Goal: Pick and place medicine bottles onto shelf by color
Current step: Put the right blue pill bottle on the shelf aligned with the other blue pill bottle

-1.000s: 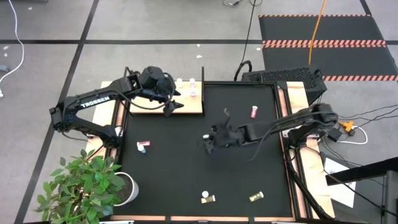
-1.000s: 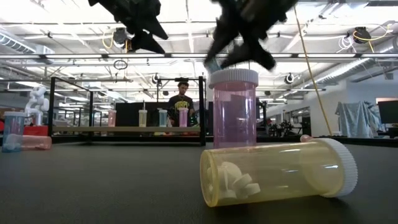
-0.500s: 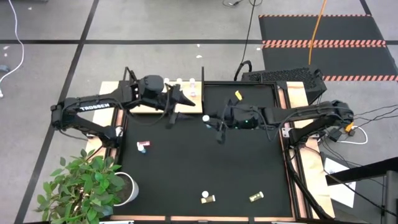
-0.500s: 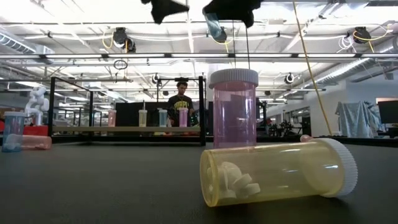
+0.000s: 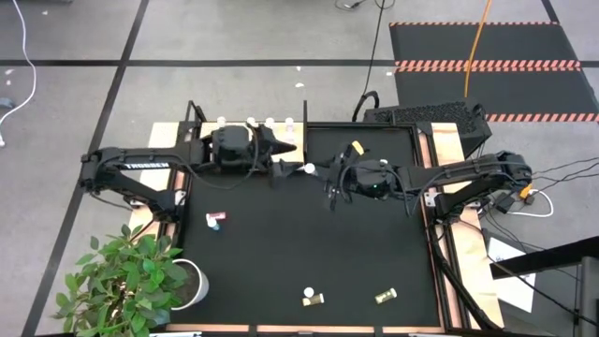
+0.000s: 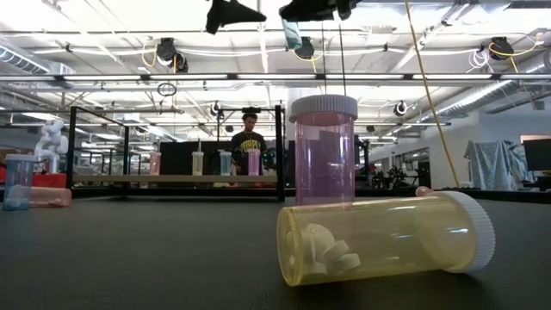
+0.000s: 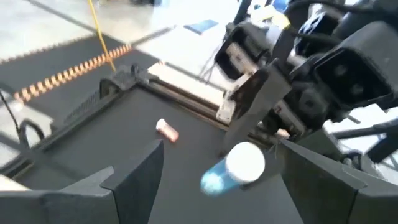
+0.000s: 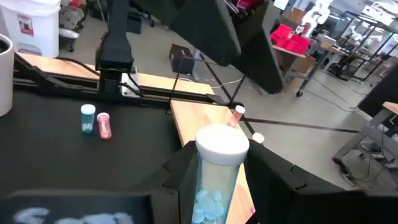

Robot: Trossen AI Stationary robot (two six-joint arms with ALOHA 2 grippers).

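Observation:
My right gripper is up over the far middle of the black mat, shut on a light blue medicine bottle with a white cap. My left gripper faces it from the left, open. Its fingertips stop just short of the cap, and in the left wrist view the bottle shows ahead of them. The pale wood shelf lies at the far left, partly under my left arm, with several white-capped bottles upright along its far edge. My right gripper pinches the bottle's blue body between its two fingers. They reach in about level from the table's right and lie across the bottle. The white cap end sticks up above the fingertips. The bottle is lifted clear of the mat.
A blue bottle stands beside a lying pink one at the mat's left. Two yellow bottles lie near the front edge. A pink bottle stands upright behind a lying yellow one. A potted plant stands off the near left corner.
My right gripper has risen from the mat's middle and gone toward the far edge with the blue bottle. Its wrist rolled, and then it held still. My left gripper has swung from over the shelf toward the right, up to the bottle's cap, staying open.

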